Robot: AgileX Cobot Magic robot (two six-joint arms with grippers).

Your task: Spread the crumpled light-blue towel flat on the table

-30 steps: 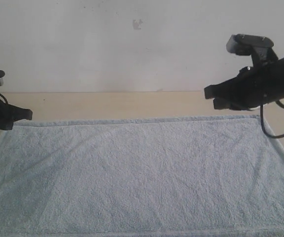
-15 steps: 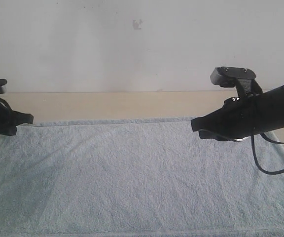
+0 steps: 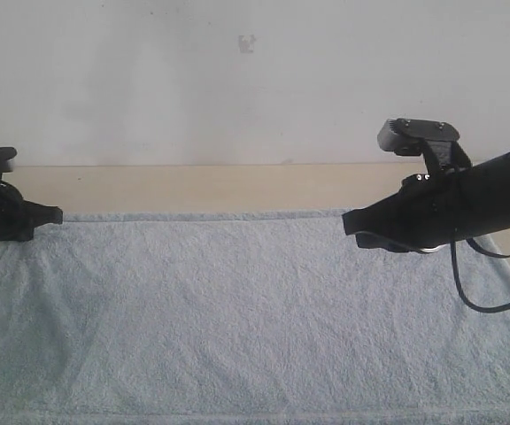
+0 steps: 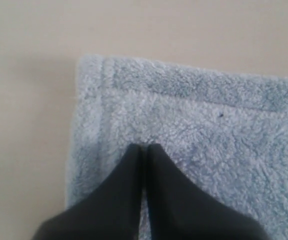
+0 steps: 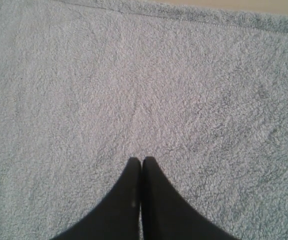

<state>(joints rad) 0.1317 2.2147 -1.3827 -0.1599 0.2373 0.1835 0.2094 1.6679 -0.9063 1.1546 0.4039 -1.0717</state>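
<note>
The pale light-blue towel lies spread out flat over the cream table, its hemmed far edge running straight across. At the towel's far left corner, my left gripper is shut. In the left wrist view its tips sit over the hemmed corner of the towel, and no cloth shows between them. My right gripper is shut too and hovers well above the right part of the towel. In the right wrist view its tips are over plain terry. No white label is visible.
A bare strip of table runs between the towel's far edge and the pale wall. Bare table also lies beside the towel's left corner. The right arm's cable hangs over the towel's right side.
The right gripper has come down and leftward from beyond the far edge to over the towel, then held still. The left gripper has crept slightly right along the far left corner.
</note>
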